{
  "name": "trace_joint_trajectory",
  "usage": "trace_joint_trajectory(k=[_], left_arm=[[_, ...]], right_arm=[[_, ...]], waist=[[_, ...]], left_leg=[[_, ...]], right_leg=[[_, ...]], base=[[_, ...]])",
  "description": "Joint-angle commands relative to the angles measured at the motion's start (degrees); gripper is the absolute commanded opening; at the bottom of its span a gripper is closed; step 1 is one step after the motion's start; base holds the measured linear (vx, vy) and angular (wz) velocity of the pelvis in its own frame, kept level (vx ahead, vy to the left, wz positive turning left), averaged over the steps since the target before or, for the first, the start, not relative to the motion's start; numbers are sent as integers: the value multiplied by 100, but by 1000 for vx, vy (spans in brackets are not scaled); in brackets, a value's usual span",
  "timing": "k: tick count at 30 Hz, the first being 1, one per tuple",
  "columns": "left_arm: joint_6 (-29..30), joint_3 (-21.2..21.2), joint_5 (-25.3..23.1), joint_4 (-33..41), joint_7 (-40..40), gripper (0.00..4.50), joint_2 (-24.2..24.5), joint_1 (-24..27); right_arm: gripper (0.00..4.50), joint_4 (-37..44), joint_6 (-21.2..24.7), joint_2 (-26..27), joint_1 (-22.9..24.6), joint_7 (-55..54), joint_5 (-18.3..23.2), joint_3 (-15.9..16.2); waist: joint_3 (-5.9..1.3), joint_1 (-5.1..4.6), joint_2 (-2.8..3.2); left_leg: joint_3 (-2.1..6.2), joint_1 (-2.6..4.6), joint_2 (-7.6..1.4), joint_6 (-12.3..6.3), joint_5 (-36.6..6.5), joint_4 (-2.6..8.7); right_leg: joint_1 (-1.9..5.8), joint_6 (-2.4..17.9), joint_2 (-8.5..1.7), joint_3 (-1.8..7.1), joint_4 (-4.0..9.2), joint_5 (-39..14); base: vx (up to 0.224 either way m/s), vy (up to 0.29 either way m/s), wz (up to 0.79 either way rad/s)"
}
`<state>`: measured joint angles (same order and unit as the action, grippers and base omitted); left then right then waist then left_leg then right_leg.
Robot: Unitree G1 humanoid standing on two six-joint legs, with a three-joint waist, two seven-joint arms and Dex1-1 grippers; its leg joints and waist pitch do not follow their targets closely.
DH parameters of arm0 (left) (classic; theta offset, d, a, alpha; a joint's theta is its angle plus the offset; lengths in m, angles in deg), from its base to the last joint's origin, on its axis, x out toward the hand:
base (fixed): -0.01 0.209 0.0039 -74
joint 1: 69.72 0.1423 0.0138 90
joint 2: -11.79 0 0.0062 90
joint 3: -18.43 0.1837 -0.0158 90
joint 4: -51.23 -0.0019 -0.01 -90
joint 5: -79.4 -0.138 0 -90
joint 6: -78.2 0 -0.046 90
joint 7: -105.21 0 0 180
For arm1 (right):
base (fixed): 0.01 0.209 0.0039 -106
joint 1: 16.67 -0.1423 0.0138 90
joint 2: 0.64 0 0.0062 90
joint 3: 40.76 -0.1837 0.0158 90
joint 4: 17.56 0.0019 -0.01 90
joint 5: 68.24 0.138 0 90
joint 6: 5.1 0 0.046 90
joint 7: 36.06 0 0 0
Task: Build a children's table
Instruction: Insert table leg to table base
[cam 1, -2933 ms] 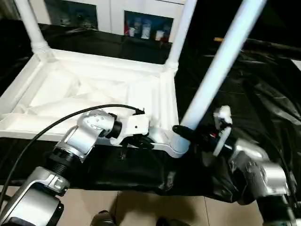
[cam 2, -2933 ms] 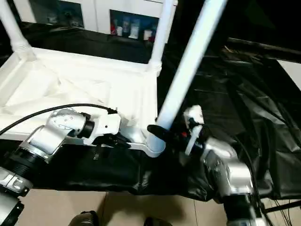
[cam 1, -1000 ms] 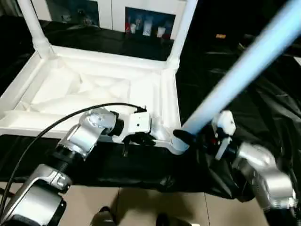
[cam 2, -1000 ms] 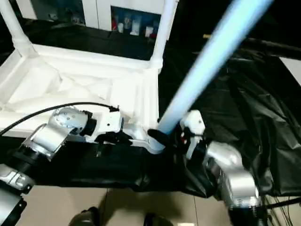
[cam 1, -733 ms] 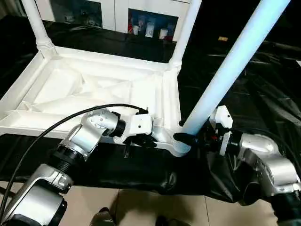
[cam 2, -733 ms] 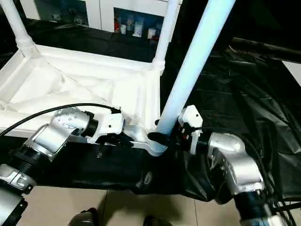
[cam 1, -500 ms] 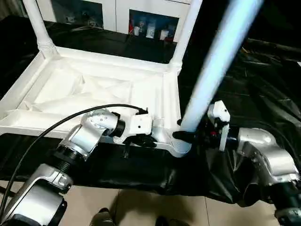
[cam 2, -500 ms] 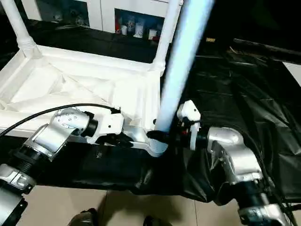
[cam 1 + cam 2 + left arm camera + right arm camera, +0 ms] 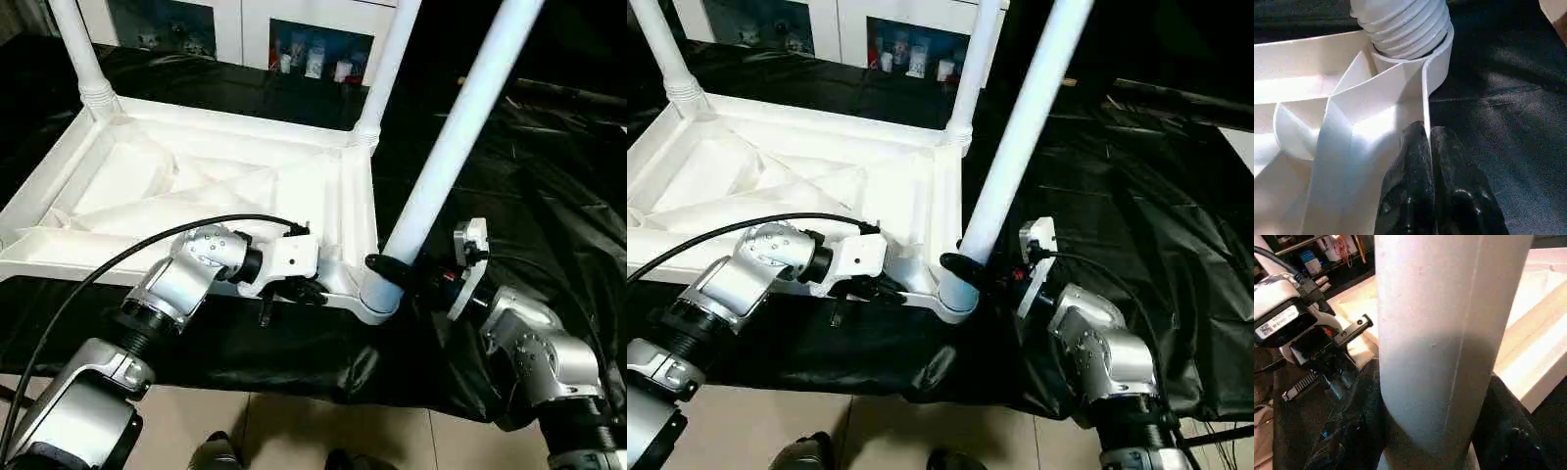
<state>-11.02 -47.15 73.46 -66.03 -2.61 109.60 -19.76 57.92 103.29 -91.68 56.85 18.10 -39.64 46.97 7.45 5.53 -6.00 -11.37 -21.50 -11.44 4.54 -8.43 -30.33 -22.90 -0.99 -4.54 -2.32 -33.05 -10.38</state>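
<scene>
Steeper now, long white tapered tube leg clasped by right gripper; left gripper pinches upturned white plastic table's rim.

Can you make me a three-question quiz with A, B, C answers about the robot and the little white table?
1. Where is the long white tube leg that the right gripper holds?
A. In the near corner socket of the upside-down white plastic children's table
B. Flat on the black cloth
C. On the floor

2. How many legs stand up from the table?
A. One
B. Three
C. Five

3. What is the left gripper doing?
A. Hanging wide open in the air
B. Shut on the table's thin rim
C. Holding a cup

Answers:
1 A, the leg's ribbed end sits in the corner socket.
2 B, two far legs plus the near one.
3 B, its black jaws pinch the rim edge in the left wrist view.
</scene>
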Motion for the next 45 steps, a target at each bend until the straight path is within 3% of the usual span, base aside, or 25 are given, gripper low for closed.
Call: trace_joint_trajectory(k=[1,2,5,6,7,12,13,17,20,21,24,25,26,27,28,31,32,34,35,38,39,40,42,45], left_arm=[[-26,-47,-163,-142,-251,0,43,-101],[-47,-49,-166,-169,-248,0,51,-115],[-83,-55,-170,-228,-247,0,63,-149],[-89,-58,-165,-247,-246,0,64,-165],[-94,-60,-165,-267,-246,0,63,-183],[-117,-78,-161,-323,-252,0,78,-214],[-128,-84,-163,-339,-260,0,84,-221],[-152,-97,-168,-354,-279,0,110,-216],[-142,-110,-161,-337,-304,0,125,-191],[-128,-116,-159,-324,-317,0,131,-177],[-105,-129,-153,-295,-343,0,143,-146],[-90,-141,-154,-269,-369,0,150,-125],[-78,-149,-156,-253,-388,0,155,-111],[-66,-154,-155,-225,-396,0,165,-91],[-50,-158,-150,-196,-400,0,174,-73],[-18,-164,-125,-130,-393,0,217,-24],[-21,-165,-121,-121,-387,0,235,-7],[-34,-153,-133,-121,-392,0,249,12],[-24,-148,-134,-112,-391,0,245,17],[-9,-141,-136,-93,-394,0,237,25],[2,-139,-135,-72,-398,0,233,37],[2,-138,-135,-71,-398,0,233,37],[36,-119,-127,-4,-400,0,231,69],[30,-107,-115,-11,-400,0,233,63]], right_arm=[[186,-279,-107,65,443,-405,-308,-80],[186,-239,-242,124,543,-524,-351,-121],[186,-87,-454,248,783,-736,-410,-167],[186,-25,-549,316,883,-843,-427,-194],[186,12,-643,389,967,-944,-431,-235],[186,54,-857,619,1185,-1200,-397,-334],[186,87,-952,727,1255,-1315,-399,-359],[186,223,-1265,937,1450,-1551,-550,-254],[186,316,-1629,935,1608,-1683,-945,45],[186,379,-1720,941,1661,-1708,-1030,122],[186,533,-1811,961,1755,-1743,-1119,234],[186,591,-1853,949,1783,-1751,-1191,295],[186,626,-1897,923,1802,-1745,-1257,358],[186,655,-1883,914,1822,-1725,-1259,392],[186,679,-1865,905,1838,-1702,-1259,420],[186,679,-1801,824,1806,-1589,-1258,535],[186,648,-1725,775,1731,-1508,-1233,574],[186,585,-1517,629,1548,-1301,-1159,673],[186,581,-1438,567,1497,-1224,-1134,714],[186,583,-1236,429,1401,-1003,-1073,805],[186,593,-1101,355,1374,-867,-1031,849],[186,592,-1086,344,1370,-846,-1029,858],[186,563,-726,7,1281,-295,-989,1097],[186,515,-648,-90,1248,-142,-950,1154]], waist=[[-299,-4,155],[-302,8,209],[-306,17,216],[-297,29,271],[-291,19,250],[-293,25,306],[-295,27,339],[-303,25,328],[-282,21,328],[-273,8,269],[-272,12,277],[-269,7,193],[-276,17,235],[-280,16,238],[-277,19,186],[-291,9,194],[-298,-8,130],[-303,-19,145],[-302,-35,93],[-311,-32,100],[-324,-42,-2],[-335,-26,38],[-346,-34,6],[-370,-32,-20]], left_leg=[[130,144,-253,107,-2113,379],[135,148,-258,134,-2172,390],[148,134,-246,138,-2242,397],[151,131,-240,117,-2241,401],[146,133,-241,103,-2281,400],[159,130,-247,72,-2304,406],[166,130,-248,89,-2334,414],[178,119,-247,131,-2448,431],[181,127,-243,139,-2555,434],[183,115,-240,130,-2567,436],[199,132,-247,92,-2568,434],[200,116,-248,51,-2497,432],[191,118,-253,36,-2424,428],[189,113,-258,35,-2396,429],[187,96,-253,2,-2297,430],[165,93,-251,-11,-2202,425],[153,87,-247,-29,-2168,416],[148,93,-240,-50,-2102,407],[143,88,-237,-59,-2090,402],[140,98,-239,-53,-2017,391],[136,91,-237,-70,-1968,380],[137,104,-243,-74,-1932,378],[139,89,-243,-80,-1842,375],[121,99,-240,-96,-1774,350]], right_leg=[[64,1073,-414,233,454,-2213],[64,1067,-415,233,468,-2185],[85,1049,-411,226,457,-2225],[84,1055,-410,230,458,-2267],[74,1038,-417,234,477,-2373],[64,992,-436,240,504,-2626],[63,998,-433,237,503,-2597],[68,963,-429,230,498,-2609],[41,877,-444,240,528,-2867],[46,842,-445,235,539,-2976],[22,728,-472,251,571,-3304],[31,707,-473,248,560,-3330],[21,717,-473,259,556,-3234],[23,726,-467,258,546,-3145],[36,734,-457,250,517,-3046],[46,778,-435,249,496,-2754],[54,778,-426,245,491,-2714],[55,786,-424,246,477,-2655],[59,781,-417,240,480,-2668],[60,784,-423,243,472,-2593],[73,766,-420,237,464,-2605],[70,768,-426,242,461,-2557],[103,800,-394,225,431,-2329],[98,853,-396,230,406,-2084]], base=[[0,0,0],[0,0,0],[0,0,0],[0,0,0],[0,0,0],[0,0,0],[0,0,0],[0,0,0],[0,0,0],[0,0,0],[0,0,0],[0,0,0],[0,0,0],[0,0,0],[0,0,0],[0,0,0],[0,0,0],[0,0,0],[0,0,0],[0,0,0],[0,0,0],[0,0,0],[0,0,0],[0,0,0]])
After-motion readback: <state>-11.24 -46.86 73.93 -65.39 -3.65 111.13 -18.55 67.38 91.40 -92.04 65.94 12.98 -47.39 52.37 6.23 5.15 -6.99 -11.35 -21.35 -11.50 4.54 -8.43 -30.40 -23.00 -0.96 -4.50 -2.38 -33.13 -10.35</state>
